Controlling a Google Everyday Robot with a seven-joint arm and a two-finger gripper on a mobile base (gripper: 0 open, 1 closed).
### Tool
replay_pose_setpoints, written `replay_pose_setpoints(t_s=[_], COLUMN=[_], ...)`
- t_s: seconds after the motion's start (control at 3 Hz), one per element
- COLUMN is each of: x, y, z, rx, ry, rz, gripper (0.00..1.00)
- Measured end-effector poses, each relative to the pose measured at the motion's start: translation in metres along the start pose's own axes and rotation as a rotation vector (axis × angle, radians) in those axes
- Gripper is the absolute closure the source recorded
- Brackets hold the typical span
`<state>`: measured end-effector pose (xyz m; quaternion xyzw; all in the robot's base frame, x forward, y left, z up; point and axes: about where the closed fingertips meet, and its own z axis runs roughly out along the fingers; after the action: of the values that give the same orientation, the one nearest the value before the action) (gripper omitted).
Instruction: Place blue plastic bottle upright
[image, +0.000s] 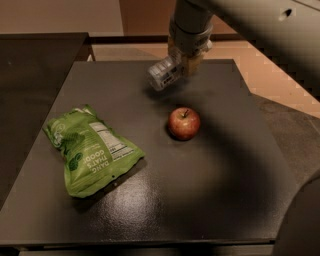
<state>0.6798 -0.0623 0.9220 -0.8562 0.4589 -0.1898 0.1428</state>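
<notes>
Pincer (184, 64) top centre, clamping blue plastic bottle (163, 75).

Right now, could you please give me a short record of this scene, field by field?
gripper: over the far side of the table, shut on the blue plastic bottle
blue plastic bottle: held tilted, not upright, sticking out of the gripper toward the picture's left
apple: stem up, near the table's middle, nearer the camera than the bottle, apart from it
green snack bag: lying flat on the table's left part
task status: bottle not yet placed upright
</notes>
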Motion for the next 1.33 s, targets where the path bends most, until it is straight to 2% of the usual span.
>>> replay_pose_setpoints(t_s=[0.33,0.67,1.0,1.33], x=[-0.019,-0.038,-0.038,-0.037], y=[-0.006,-0.024,-0.024,-0.031], z=[-0.008,-0.017,-0.017,-0.022], rx=[0.128,0.256,0.256,0.268], ry=[0.011,0.009,0.009,0.013], rz=[-0.103,-0.239,-0.24,-0.297], gripper=[1.0,1.0,1.0,1.0])
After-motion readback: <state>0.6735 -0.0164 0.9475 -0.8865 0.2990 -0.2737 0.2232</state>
